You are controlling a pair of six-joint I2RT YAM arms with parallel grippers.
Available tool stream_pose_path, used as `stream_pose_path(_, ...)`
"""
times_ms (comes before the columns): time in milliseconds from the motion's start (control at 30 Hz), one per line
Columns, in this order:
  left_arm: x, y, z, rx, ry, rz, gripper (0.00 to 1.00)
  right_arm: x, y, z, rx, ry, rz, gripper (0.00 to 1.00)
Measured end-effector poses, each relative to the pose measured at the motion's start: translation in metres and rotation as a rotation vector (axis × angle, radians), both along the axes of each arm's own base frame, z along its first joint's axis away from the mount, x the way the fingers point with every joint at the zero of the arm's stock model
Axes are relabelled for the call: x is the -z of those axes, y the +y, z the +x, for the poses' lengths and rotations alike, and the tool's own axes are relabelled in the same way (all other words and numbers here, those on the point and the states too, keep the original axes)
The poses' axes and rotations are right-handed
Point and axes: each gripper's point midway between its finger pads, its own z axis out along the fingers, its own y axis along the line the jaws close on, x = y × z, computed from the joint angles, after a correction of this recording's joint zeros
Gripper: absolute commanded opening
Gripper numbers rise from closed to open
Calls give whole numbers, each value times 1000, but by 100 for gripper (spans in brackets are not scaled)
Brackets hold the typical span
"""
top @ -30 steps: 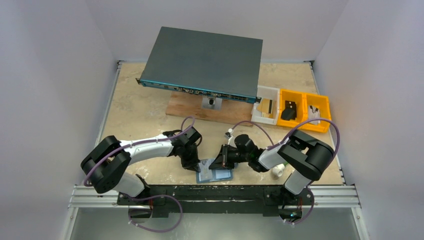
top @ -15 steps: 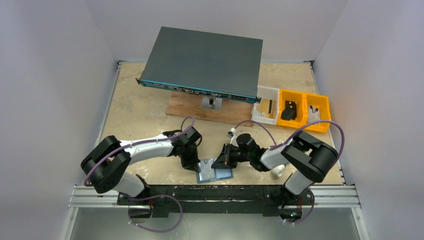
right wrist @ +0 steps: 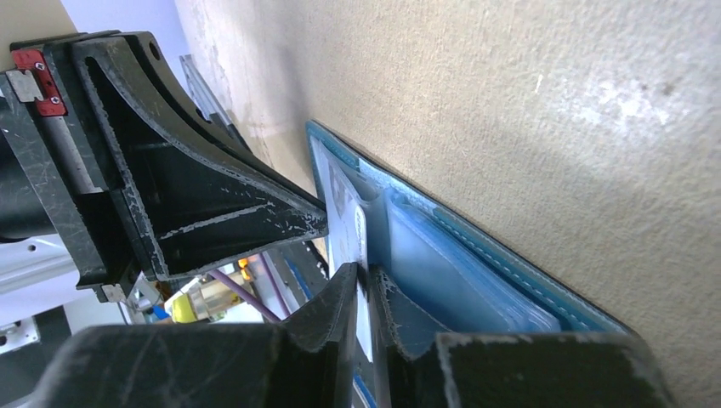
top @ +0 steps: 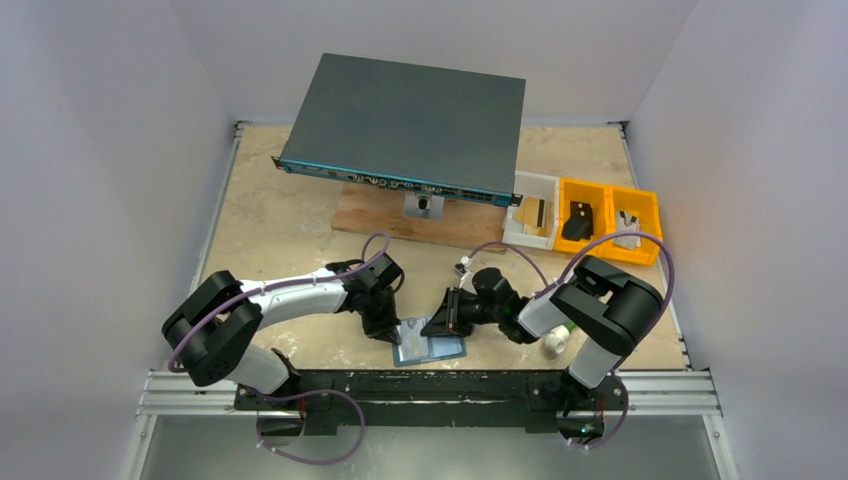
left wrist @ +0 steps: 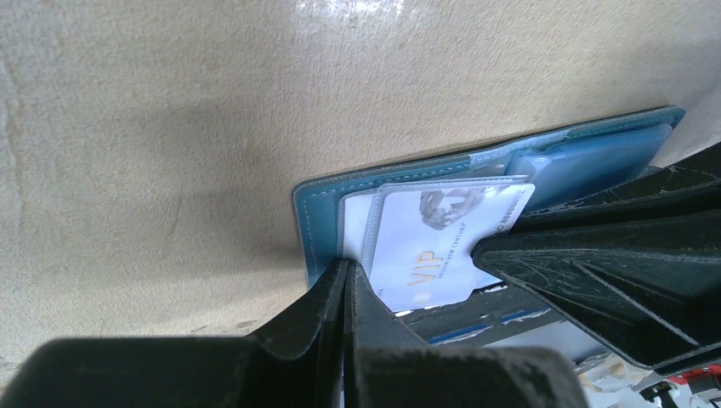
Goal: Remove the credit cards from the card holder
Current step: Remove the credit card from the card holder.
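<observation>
Open card holder [top: 432,351] lies at the table's [top: 280,220] near edge, credit cards [left wrist: 434,246] in its pocket. Left gripper [left wrist: 347,274], nearly closed, pinches its end. Right gripper's [right wrist: 364,282] barely parted fingers straddle a card edge, grip unclear.

The left arm [top: 290,292] and right arm [top: 540,312] are each built of black joint housings and a white link. Purple cables [right wrist: 241,295] are looped along both. The left hand [left wrist: 347,272] and right hand [right wrist: 366,276] are fitted with scuffed black fingers. A red plate [right wrist: 30,72] with screws is seen on the left one.
</observation>
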Motion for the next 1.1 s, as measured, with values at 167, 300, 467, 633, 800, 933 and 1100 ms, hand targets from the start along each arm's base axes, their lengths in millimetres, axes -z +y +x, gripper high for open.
stream_pose_path(167, 0, 0, 0, 0, 0, 1, 0, 1, -2, -3, 0, 16, 4, 19)
stream_pose_path(300, 0, 0, 0, 0, 1, 1, 0, -1, -2, -4, -1, 14, 13, 20)
stream_pose_path(467, 0, 0, 0, 0, 2, 3, 0, -2, -3, -6, 1, 14, 26, 13)
stream_pose_path(633, 0, 0, 0, 0, 5, 5, 0, -1, -6, -9, 9, 26, 36, 5)
stream_pose_path(800, 0, 0, 0, -1, 7, 6, 0, 0, -7, -10, 20, 36, 47, 0)
stream_pose_path(933, 0, 0, 0, -1, 7, 7, 0, -2, -8, -8, 26, 33, 57, 0)
stream_pose_path(1100, 0, 0, 0, -2, 7, 7, 0, -3, -16, -5, 47, 28, 52, 0)
